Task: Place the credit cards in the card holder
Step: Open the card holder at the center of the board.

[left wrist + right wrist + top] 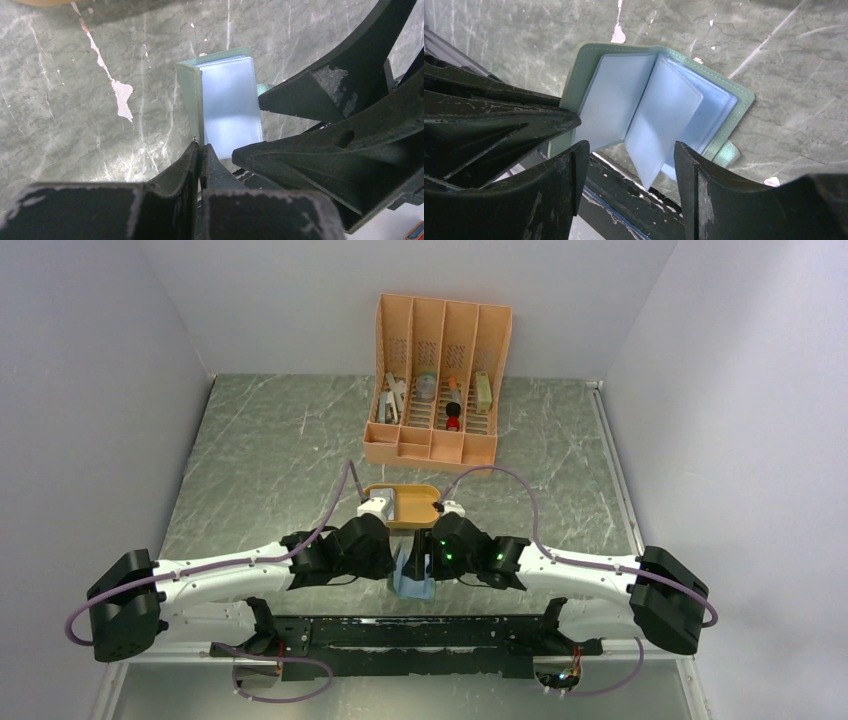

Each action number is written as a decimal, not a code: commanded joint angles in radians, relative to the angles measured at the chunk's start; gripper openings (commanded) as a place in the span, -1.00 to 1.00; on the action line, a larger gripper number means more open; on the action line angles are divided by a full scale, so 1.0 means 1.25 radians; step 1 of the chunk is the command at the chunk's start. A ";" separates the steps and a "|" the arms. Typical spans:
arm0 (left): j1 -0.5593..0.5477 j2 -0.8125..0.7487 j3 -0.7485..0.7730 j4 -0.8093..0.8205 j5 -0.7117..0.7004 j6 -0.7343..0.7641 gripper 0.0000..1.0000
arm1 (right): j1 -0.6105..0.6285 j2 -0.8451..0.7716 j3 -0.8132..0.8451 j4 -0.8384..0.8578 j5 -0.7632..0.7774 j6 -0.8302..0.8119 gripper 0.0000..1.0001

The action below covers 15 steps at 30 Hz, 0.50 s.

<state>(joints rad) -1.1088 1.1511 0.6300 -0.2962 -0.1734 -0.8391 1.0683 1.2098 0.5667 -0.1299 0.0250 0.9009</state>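
Left gripper pinching cover, right gripper open

Left gripper is clamped on the card holder at its green cover's edge. The holder lies open at the table's near edge, between both arms. Right gripper's jaws stand apart around a clear pocket leaf, holding nothing. We judge the holder light and floppy, its sleeves thin and slick, so take the stitched cover edge. Beyond sits the orange tray, then the slotted organizer. Credit cards: we cannot make them out.

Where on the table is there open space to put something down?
Bare marble table left of the slotted organizer and oval tray; also right of both. Crowded near centre, where left gripper and right gripper meet at the card holder.
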 commanded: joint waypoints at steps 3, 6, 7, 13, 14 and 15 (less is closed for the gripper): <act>-0.007 -0.014 0.003 0.000 -0.013 -0.015 -0.90 | 0.003 0.003 -0.003 0.035 0.003 0.008 0.29; -0.007 -0.013 -0.009 0.003 -0.021 -0.020 -0.90 | 0.004 0.011 -0.006 0.032 0.011 0.014 0.27; -0.006 -0.012 -0.016 0.003 -0.023 -0.022 -0.91 | 0.004 0.010 -0.010 0.035 0.013 0.016 0.27; -0.007 -0.016 -0.067 0.023 -0.028 -0.046 -0.90 | 0.003 0.019 -0.026 0.056 0.000 0.020 0.13; -0.007 -0.015 -0.075 0.027 -0.028 -0.049 -0.90 | 0.004 0.022 -0.030 0.066 -0.007 0.022 0.10; -0.007 -0.016 -0.084 0.032 -0.028 -0.052 -0.90 | 0.004 0.025 -0.034 0.078 -0.013 0.023 0.06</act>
<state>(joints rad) -1.1099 1.1378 0.5728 -0.2729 -0.1963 -0.8764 1.0683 1.2247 0.5453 -0.0879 0.0299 0.9180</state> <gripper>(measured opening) 0.062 0.557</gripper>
